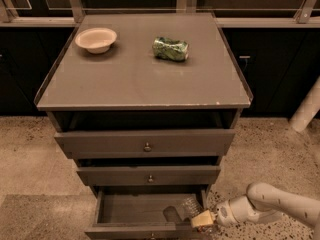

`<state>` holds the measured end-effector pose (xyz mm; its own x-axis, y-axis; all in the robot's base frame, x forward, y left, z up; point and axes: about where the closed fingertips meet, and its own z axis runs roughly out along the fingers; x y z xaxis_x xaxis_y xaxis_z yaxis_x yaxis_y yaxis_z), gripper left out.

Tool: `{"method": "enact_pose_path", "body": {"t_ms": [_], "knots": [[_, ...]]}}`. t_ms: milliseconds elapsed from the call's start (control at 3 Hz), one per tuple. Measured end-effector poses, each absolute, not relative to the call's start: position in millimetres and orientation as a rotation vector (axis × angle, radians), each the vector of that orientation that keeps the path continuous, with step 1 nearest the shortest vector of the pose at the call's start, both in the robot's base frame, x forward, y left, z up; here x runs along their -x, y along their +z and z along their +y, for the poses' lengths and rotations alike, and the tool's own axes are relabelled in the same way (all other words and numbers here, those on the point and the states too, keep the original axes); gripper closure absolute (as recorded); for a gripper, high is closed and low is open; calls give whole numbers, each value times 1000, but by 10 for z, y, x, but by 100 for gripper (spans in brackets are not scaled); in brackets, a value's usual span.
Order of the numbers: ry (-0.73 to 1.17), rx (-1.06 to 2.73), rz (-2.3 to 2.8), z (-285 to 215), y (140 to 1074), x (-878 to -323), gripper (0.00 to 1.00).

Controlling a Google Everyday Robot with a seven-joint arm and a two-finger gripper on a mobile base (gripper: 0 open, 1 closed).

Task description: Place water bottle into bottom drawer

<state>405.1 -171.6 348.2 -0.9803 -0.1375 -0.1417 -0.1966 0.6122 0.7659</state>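
Camera view looks down from the front on a grey-brown cabinet with a flat worktop (pixel 135 81); on it, at the back left, sits a shallow pale bowl (pixel 96 39), and well apart to its right lies a crumpled green can (pixel 171 49) on its side; dark cabinet fronts (pixel 280 69) run along the wall behind, and a light metal rail (pixel 150 9) crosses just above the worktop's far edge; the floor (pixel 30 154) is pale speckled stone, with a white post (pixel 306 109) leaning at the right edge.

Below the worktop the top drawer (pixel 145 143) and the middle drawer (pixel 148 175) are both a little way out, each with a small round knob; the bottom drawer (pixel 135 230) stands wide open, its dark floor showing.

The water bottle (pixel 189 207) is tilted at the bottom drawer's right front corner; the hand (pixel 201 218) is low at that same corner, touching or just beside the bottle's lower right end, on a white arm (pixel 280 209) that reaches in from the right; whether the hand has hold of the bottle I cannot tell.
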Motion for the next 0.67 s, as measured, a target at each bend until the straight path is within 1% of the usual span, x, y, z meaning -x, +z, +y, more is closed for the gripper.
{"method": "enact_pose_path", "body": {"t_ms": [667], "knots": [[1447, 198, 2742, -1298, 2740, -4257, 100]]}}
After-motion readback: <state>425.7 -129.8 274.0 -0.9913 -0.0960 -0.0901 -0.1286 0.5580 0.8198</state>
